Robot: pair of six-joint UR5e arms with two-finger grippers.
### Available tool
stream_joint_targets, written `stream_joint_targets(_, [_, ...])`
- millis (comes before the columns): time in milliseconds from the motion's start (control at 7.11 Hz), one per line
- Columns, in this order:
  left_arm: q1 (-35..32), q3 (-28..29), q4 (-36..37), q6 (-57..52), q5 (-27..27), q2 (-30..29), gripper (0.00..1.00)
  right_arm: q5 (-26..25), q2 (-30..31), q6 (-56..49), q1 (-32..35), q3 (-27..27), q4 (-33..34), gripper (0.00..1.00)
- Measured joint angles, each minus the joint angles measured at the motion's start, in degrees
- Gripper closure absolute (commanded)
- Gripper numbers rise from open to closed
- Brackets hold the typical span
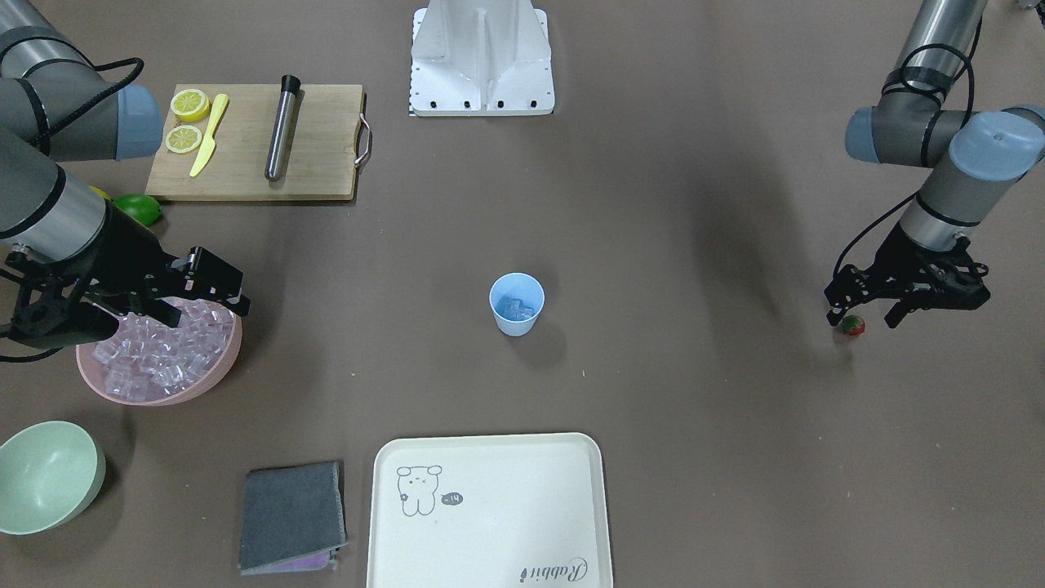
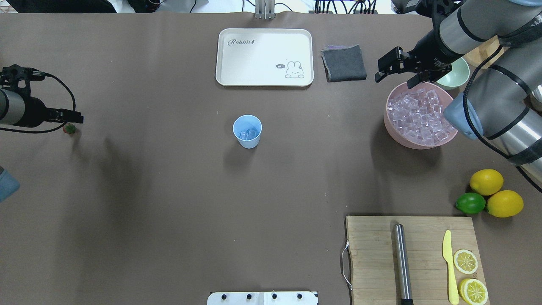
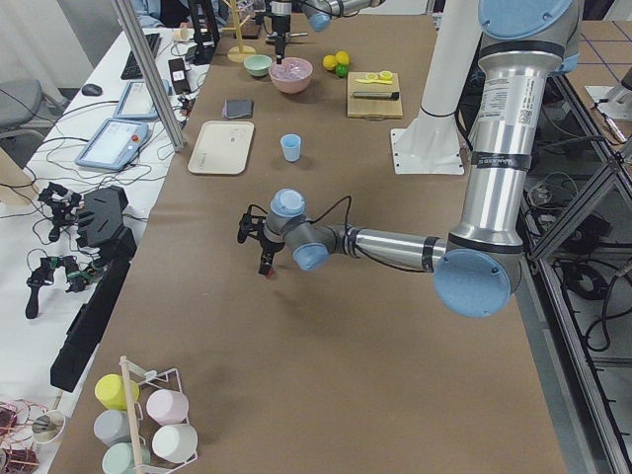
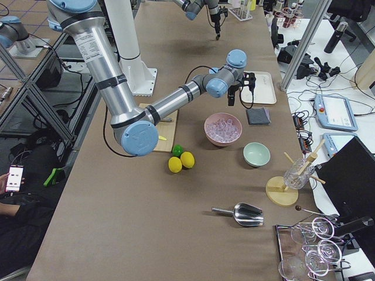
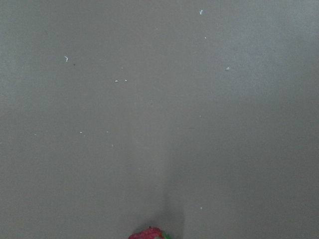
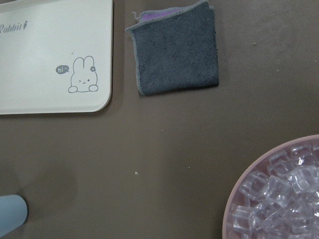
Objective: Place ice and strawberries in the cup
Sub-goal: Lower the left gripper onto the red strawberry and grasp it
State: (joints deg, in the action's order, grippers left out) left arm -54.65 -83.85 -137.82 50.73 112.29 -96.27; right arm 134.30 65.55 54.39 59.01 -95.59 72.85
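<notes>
The light-blue cup (image 1: 517, 304) stands upright mid-table with a few ice cubes (image 1: 518, 309) inside; it also shows in the overhead view (image 2: 247, 131). More ice (image 1: 155, 355) fills the pink bowl (image 1: 222, 369). The small red strawberry (image 1: 853, 325) lies on the table far to my left. My left gripper (image 1: 863, 318) is open, a little above the table, just beside the strawberry. Only the berry's top (image 5: 149, 233) shows in the left wrist view. My right gripper (image 2: 396, 78) looks open and empty, hovering over the pink bowl's far rim (image 2: 391, 127).
A cream tray (image 1: 490, 563) and a grey cloth (image 1: 292, 516) lie across the table. A pale green bowl (image 1: 45, 478) stands by the pink bowl. A cutting board (image 2: 372, 254) carries a metal cylinder, a yellow knife and lemon slices. A lime (image 2: 470, 203) and two lemons lie beside it.
</notes>
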Motion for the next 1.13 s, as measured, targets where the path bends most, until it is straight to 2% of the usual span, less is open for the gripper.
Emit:
stream_joint_targets(141, [0.19,1.71,-1.66,0.0,-0.28,-0.16,0.03,0.0,-0.03,0.0,-0.03,0.06,0.0,0.01])
stream_joint_targets(281, [0.38,2.9,-3.08,-0.01,-0.34,-0.08,0.13,0.0,-0.06,0.05,-0.03,0.06,0.01,0.01])
stream_joint_targets(422, [0.69,3.49,-3.72,-0.02,-0.34,-0.02,0.41,0.0,-0.06,0.09,-0.03,0.02,0.01,0.01])
stream_joint_targets(563, [0.95,3.67,-3.94,0.0,-0.33,0.01,0.77,0.0,-0.1,0.12,-0.03,-0.06,0.01,0.01])
stream_joint_targets(704, [1.06,3.64,-4.03,-0.04,-0.3,0.13,0.99,0.02,-0.13,0.16,-0.03,-0.1,0.01,0.01])
stream_joint_targets(1126, [1.05,3.19,-3.97,-2.39,0.17,1.04,1.0,0.05,-0.18,0.23,-0.02,-0.21,0.01,0.01])
